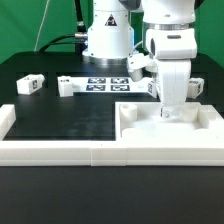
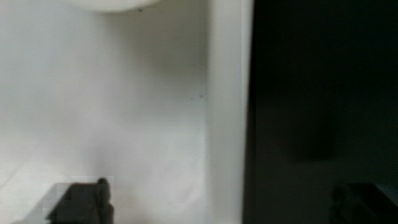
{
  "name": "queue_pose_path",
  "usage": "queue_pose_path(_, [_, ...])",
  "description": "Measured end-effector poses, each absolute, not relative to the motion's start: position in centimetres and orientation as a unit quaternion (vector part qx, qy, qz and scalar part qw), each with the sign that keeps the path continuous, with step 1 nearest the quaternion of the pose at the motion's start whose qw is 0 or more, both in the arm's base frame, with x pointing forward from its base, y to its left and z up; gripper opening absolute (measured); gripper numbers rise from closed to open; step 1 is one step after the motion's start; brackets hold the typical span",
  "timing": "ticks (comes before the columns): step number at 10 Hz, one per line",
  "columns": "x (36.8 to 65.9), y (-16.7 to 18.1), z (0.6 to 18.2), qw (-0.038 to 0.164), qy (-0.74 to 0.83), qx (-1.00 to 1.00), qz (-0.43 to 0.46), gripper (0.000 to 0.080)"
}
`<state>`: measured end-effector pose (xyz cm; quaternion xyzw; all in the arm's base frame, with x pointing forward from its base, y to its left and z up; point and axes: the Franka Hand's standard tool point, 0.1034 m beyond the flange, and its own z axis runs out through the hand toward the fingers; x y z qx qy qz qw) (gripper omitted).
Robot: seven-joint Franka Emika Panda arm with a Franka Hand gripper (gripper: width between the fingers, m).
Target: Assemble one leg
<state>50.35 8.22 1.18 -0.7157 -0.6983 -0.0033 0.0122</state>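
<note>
Black table (image 1: 60, 125) bears leg (image 1: 65, 87) beside marker board (image 1: 105, 84).

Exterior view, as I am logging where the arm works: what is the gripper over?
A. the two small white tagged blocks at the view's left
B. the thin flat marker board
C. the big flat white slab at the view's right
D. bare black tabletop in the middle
C: the arm's white two-finger gripper hangs low over the big flat white slab at the exterior view's right.
</note>
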Motion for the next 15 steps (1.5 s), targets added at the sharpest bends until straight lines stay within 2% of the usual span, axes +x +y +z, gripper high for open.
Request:
queue_pose_path(1, [50.3,8.2,1.2,0.012,-0.698,-0.716,-0.003,0.0638])
queue_pose_path(3, [50.2,8.3,1.3,0.012,-0.694,-0.720,-0.003,0.0646])
queue_pose_path(7, [46.1,9.0,5.5,-0.005,-0.658,-0.753,-0.001,0.0649])
queue_pose_path(8, [45.9,9.2,6.5,-0.010,-0.653,-0.757,0.000,0.0649])
queue_pose_path(10, [45.9,9.1,5.9,-0.007,-0.645,-0.765,0.001,0.0649])
queue_pose_path(13, [45.8,9.2,5.9,-0.005,-0.553,-0.833,0.000,0.0649])
queue_pose_path(15, [44.6,8.8,6.0,0.009,-0.389,-0.921,-0.020,0.0649])
